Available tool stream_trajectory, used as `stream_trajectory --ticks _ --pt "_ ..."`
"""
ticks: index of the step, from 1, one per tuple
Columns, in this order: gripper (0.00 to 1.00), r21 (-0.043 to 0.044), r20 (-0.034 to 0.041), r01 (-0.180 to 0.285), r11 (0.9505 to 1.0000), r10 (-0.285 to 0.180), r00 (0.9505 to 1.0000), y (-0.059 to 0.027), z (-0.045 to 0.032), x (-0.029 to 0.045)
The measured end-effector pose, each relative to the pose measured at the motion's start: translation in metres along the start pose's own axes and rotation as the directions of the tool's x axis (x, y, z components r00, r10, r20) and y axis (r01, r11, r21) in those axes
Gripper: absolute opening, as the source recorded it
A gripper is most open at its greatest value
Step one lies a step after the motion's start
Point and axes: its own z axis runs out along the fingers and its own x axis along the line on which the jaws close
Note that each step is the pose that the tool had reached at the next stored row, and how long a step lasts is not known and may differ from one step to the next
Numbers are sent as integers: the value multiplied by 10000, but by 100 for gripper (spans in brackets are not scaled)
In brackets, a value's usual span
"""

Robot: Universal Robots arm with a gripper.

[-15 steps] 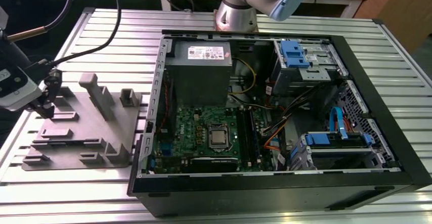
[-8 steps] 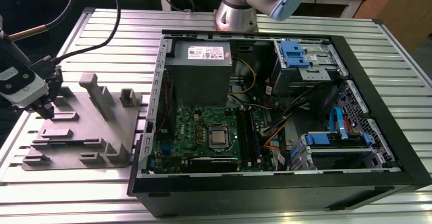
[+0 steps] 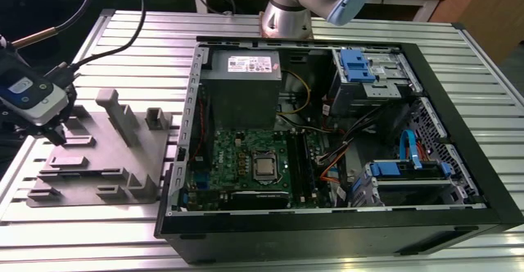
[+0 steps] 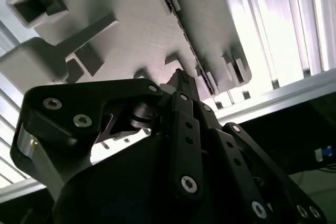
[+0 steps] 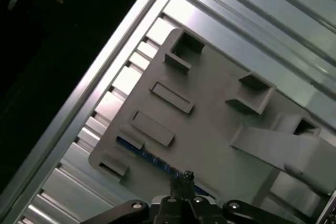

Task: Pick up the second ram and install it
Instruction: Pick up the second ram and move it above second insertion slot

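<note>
Now hangs at the exterior view's left, gripper (image 3: 57, 138) pinched narrow at the second ram (image 5: 147, 156) — slotted on edge in the grey fixture (image 3: 98, 155), apparently for grasping from above.

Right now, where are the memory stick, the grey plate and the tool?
memory stick (image 5: 148, 156): first wrist view, middle of its visible edge.
grey plate (image 5: 210, 129): first wrist view, bare flat middle.
tool (image 5: 186, 176): first wrist view, its tip.

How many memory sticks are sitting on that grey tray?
1. The second ram lies in a slot along the grey tray edge, near the gripper. Others may be hidden.
</note>
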Motion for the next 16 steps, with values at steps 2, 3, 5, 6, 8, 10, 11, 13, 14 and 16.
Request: stream_trajectory --ticks 2,3,5,6,8,10,11,13,14,16 --pt "7 -12 -15 360 9994 -360 9994 0 7 0" --pt "7 -18 -23 539 9985 -539 9985 0 11 0" --pt "7 -31 -39 913 9958 -913 9958 -1 18 1" --pt "7 -38 -47 1093 9940 -1093 9940 -1 21 1" --pt "7 -51 -61 1449 9894 -1449 9894 -1 29 1" --pt "7 -66 -75 1802 9836 -1803 9836 -2 36 1" --pt "7 -73 -81 1979 9802 -1979 9802 -2 39 1" --pt "7 -88 -94 2330 9724 -2330 9724 -2 46 1" --pt "7 -96 -101 2519 9677 -2520 9677 -2 50 2" --pt "7 -112 -114 2865 9580 -2866 9580 -3 57 2"
